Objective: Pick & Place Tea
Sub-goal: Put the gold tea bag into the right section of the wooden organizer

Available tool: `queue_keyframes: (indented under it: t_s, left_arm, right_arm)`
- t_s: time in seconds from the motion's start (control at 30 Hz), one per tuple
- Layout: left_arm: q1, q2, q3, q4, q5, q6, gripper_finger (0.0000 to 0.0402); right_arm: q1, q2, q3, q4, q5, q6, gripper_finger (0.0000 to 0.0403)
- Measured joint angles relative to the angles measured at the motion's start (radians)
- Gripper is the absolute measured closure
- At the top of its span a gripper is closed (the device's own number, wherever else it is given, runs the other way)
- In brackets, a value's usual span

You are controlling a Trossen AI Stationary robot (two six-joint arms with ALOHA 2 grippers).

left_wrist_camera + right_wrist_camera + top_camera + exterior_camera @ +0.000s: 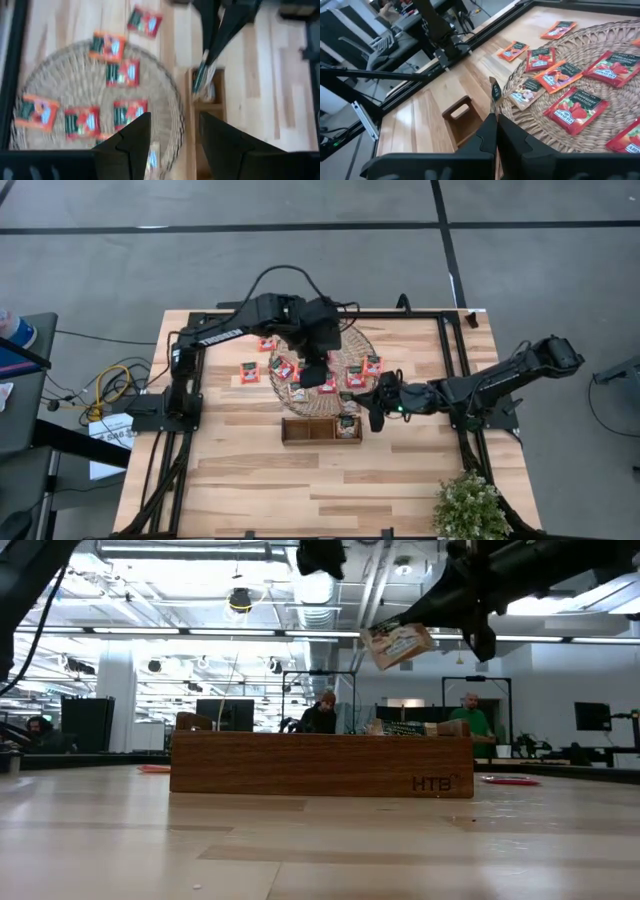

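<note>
Left arm (300,320) covers part of the mat (360,345) in the high view; sachets beneath it are hidden.

Tray (320,430) compartments in the high view: contents too small to tell, apart from something pale in the one nearest the right gripper (376,416).

Low view: the tray wall (320,765) blocks the mat and the sachets behind it. Both arms are cut off by the top edge. Print on the held sachet (398,644) is unreadable.

Left wrist view: blurred; sachet (122,72) print is illegible.

Right wrist view: held sachet (495,93) shows edge-on only, face hidden. Mat (620,115) is cut off at the edge.
</note>
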Motion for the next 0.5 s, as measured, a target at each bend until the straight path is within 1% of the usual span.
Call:
queue_keyframes:
  t_s: [0.1,0.17,0.23,0.33,0.5]
  left_arm:
    - [-0.012,-0.042,-0.089,0.077,0.001,-0.02,0.0243]
    - [-0.02,-0.081,-0.192,0.147,0.001,-0.038,0.0243]
    - [-0.033,-0.137,-0.323,0.227,-0.003,-0.06,0.0243]
    - [-0.053,-0.244,-0.545,0.389,-0.026,-0.115,0.0243]
    - [-0.068,-0.465,-0.874,0.649,-0.05,-0.215,0.0243]
  right_arm:
    - [0.039,0.0,0.0,0.004,0.048,0.0,0.0403]
    - [0.06,0.0,0.0,0.004,0.071,-0.002,0.0403]
    - [0.079,0.0,0.0,-0.001,0.084,-0.033,0.0403]
    - [0.098,0.0,0.0,0.0,0.084,-0.11,0.0403]
    - [0.115,0.0,0.0,0.003,0.082,-0.119,0.0403]
